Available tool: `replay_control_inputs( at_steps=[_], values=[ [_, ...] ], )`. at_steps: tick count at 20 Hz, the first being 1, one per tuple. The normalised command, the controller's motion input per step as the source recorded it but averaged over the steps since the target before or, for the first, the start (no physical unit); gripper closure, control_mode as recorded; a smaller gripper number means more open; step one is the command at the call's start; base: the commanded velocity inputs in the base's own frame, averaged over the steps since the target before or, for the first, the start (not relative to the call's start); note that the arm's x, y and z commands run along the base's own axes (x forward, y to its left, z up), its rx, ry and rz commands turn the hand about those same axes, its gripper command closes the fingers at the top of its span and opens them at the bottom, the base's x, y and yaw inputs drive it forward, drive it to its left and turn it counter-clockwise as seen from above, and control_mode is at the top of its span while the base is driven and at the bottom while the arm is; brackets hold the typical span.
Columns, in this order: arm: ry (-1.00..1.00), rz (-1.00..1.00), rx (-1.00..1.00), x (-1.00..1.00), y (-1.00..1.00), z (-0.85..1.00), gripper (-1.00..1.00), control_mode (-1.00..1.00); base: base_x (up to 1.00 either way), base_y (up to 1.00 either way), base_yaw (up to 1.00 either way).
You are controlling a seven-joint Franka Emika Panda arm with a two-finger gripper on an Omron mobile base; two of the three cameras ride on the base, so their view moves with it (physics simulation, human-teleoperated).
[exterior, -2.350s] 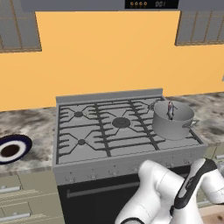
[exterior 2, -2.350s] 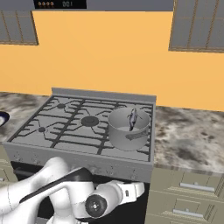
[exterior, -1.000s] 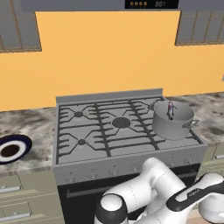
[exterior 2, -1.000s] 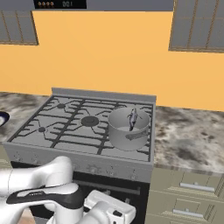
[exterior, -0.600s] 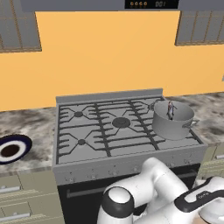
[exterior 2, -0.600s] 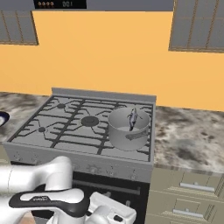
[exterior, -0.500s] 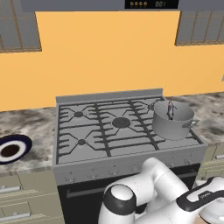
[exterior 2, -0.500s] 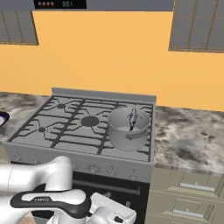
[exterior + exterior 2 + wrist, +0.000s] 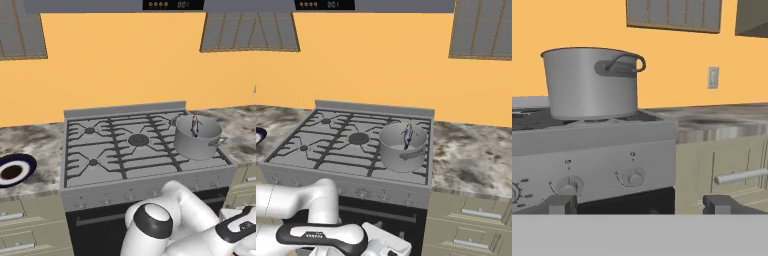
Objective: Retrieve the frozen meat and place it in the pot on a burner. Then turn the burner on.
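A: Where is the grey metal cylindrical stockpot (image 9: pixel 197 137) sitting?

B: On the grey gas stove (image 9: pixel 115 155), over the front burner on the right-hand side. In the left base view that is at about 3 o'clock from the centre burner; in the right base view the stockpot (image 9: pixel 402 146) stands at about 4 o'clock from it. The hand view takes the pot (image 9: pixel 592 83) from low down, at 10 o'clock in the picture, with one small loop handle (image 9: pixel 626 64) facing the camera.

A: And the small dark brown-purple chunk of frozen meat (image 9: pixel 194 126)?

B: Inside the pot, leaning upright against the inner wall. The right base view shows the whitish-streaked chunk (image 9: pixel 407 137) there too.

A: What about the two-finger gripper (image 9: pixel 641 205)?

B: Its two dark finger tips (image 9: pixel 561 204) stand far apart at the bottom of the hand view, wide open, with nothing between them. It is low, in front of the stove's face, below the round control knobs (image 9: pixel 634 177).

A: Anything else?

B: A round dark-blue-rimmed plate (image 9: pixel 13 170) lies on the marbled counter (image 9: pixel 31 150) at 9 o'clock from the stove, well apart from the pot.
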Motion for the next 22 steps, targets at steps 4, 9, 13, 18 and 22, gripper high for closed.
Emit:
replay_control_inputs(
  at_steps=[4, 9, 13, 18, 22],
  values=[
    [-0.03, 0.13, 0.0, 0.08, -0.05, -0.12, -1.0, -1.0, 0.0, 0.0, 0.0],
    [0.0, 0.1, 0.0, 0.06, -0.15, -0.11, -1.0, -1.0, 0.0, 0.0, 0.0],
    [0.0, 0.09, 0.0, 0.04, -0.18, -0.04, -1.0, -1.0, 0.0, 0.0, 0.0],
    [-0.01, 0.06, 0.0, 0.0, -0.09, -0.08, -1.0, -1.0, 0.0, 0.0, 0.0],
    [0.0, 0.0, -0.02, 0.02, 0.0, -0.22, -1.0, -1.0, 0.0, 0.0, 0.0]
  ],
)
